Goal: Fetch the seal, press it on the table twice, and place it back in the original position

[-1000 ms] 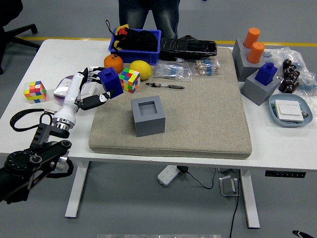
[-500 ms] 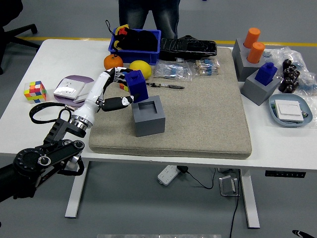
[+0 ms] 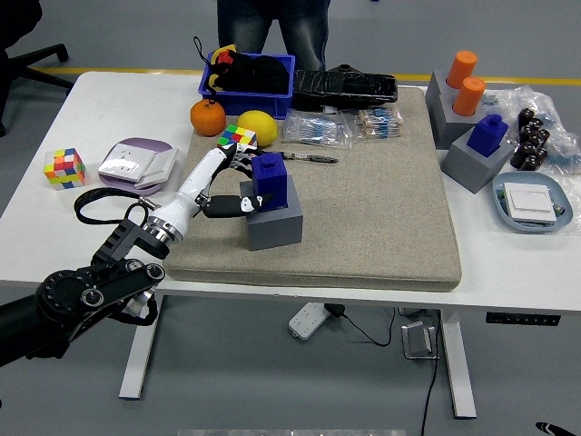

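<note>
A blue seal (image 3: pixel 270 180) sits with its base in the socket of a grey block holder (image 3: pixel 275 221) on the beige felt mat (image 3: pixel 363 200). My left hand (image 3: pixel 238 184) reaches in from the lower left and its fingers are wrapped around the seal's left side. The right arm is out of view.
A colour cube (image 3: pixel 238 137), a lemon (image 3: pixel 258 123) and an orange (image 3: pixel 208 116) lie behind the hand. A pen (image 3: pixel 304 157), a blue bin (image 3: pixel 250 74), a second cube (image 3: pixel 64 167) and a purple tray (image 3: pixel 138 163) are nearby. Grey holders with orange and blue seals (image 3: pixel 475 127) stand right. A person's legs (image 3: pixel 272 27) are at the far side.
My left hand carried the blue seal from the mat's left edge to the right and lowered it into the grey holder's socket.
</note>
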Controlling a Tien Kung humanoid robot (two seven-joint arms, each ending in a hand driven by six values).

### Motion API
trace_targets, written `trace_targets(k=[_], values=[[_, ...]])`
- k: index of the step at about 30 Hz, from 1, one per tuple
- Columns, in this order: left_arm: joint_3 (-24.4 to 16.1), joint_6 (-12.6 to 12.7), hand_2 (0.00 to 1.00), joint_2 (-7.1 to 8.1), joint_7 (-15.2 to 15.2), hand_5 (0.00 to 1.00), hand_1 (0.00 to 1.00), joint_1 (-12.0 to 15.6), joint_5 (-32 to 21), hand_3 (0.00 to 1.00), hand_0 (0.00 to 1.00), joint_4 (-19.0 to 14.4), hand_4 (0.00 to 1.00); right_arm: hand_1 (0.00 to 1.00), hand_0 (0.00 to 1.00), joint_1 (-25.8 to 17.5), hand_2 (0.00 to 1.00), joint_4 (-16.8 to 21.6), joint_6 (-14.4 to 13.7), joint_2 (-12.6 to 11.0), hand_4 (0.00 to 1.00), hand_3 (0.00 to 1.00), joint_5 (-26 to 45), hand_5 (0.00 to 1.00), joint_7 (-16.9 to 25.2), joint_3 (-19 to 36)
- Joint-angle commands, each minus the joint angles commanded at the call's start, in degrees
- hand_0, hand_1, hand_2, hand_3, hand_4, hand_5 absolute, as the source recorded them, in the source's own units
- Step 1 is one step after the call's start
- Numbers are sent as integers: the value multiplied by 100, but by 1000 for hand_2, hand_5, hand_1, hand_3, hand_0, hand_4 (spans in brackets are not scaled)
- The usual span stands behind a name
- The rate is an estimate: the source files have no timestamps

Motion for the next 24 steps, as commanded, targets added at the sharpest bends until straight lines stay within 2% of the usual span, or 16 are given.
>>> trace_targets(k=[24], values=[[281, 31, 388, -199, -32, 2, 460, -177, -185, 685, 765, 332, 689, 767, 853, 4, 705, 0, 3, 3, 787, 739, 2, 560, 8, 7]])
